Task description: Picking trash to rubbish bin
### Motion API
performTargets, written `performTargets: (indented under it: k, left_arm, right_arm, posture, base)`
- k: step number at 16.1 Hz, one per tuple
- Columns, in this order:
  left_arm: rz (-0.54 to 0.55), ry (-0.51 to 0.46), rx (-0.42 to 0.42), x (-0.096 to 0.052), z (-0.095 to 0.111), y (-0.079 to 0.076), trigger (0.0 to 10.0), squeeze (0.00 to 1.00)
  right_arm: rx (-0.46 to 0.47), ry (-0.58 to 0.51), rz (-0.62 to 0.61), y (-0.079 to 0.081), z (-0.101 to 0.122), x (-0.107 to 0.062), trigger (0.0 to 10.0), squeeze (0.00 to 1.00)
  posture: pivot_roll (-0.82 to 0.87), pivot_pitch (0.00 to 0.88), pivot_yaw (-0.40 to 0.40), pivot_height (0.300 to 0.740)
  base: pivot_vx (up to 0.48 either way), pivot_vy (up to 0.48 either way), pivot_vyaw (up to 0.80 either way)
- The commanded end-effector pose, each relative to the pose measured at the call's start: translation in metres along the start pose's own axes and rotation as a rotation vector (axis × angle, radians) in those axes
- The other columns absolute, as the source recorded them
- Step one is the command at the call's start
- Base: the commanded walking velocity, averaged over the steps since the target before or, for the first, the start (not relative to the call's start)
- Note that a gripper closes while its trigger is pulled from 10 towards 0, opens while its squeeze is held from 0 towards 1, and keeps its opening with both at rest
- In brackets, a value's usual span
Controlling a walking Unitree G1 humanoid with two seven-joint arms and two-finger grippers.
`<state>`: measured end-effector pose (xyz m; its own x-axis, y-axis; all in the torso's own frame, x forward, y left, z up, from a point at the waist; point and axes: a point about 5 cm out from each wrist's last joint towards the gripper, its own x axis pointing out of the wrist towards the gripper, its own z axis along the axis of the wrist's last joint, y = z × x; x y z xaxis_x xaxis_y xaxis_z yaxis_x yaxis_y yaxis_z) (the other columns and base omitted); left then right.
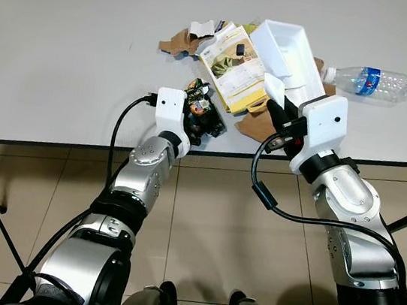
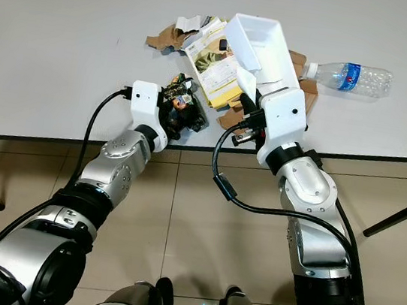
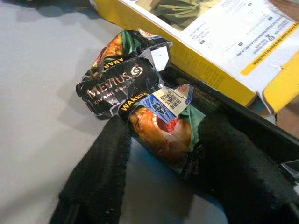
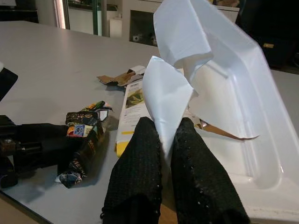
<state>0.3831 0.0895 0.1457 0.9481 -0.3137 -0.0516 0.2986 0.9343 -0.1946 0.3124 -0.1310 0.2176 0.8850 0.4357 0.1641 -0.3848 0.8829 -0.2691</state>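
The table [image 1: 67,42] carries the trash near its front edge. The right gripper [image 4: 163,135] pinches the white tray [image 1: 286,50] by a torn corner — lift slowly, it may rip. The left gripper [image 3: 159,154] clamps the crushed cigarette pack [image 3: 135,98] — its wrist view shows the label.

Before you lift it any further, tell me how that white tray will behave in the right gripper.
The white tray looks thin and probably light. The right gripper pinches only a folded corner, so it may flex or tear there. Held by one edge, it will likely hang tilted and could swing against the yellow box.
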Motion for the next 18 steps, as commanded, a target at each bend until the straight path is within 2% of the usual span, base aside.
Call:
performTargets:
  k: [1, 13, 16, 18]
  left_arm:
    - [0.058, 0.196, -0.051, -0.015, -0.047, 0.013, 0.0, 0.0]
    - [0.067, 0.164, -0.05, -0.016, -0.046, 0.016, 0.0, 0.0]
    - [0.07, 0.132, -0.047, -0.016, -0.041, 0.016, 0.0, 0.0]
    - [0.087, 0.085, -0.011, -0.016, -0.036, 0.019, 0.0, 0.0]
  right_arm:
    - [0.002, 0.008, 0.012, 0.004, 0.0, -0.002, 10.0, 0.0]
    - [0.007, 0.009, 0.016, 0.006, -0.001, 0.0, 10.0, 0.0]
    - [0.007, 0.01, 0.018, 0.005, -0.001, 0.001, 10.0, 0.0]
    - [0.008, 0.009, 0.021, 0.006, -0.001, 0.002, 10.0, 0.0]
  posture:
    - [-0.19, 0.249, 0.137, 0.74]
    - [-0.19, 0.256, 0.13, 0.74]
    - [-0.19, 0.253, 0.123, 0.74]
    - [-0.18, 0.249, 0.118, 0.74]
  base:
    - [0.0, 0.0, 0.0]
    - [0.0, 0.0, 0.0]
    - [0.0, 0.0, 0.0]
    - [0.0, 0.0, 0.0]
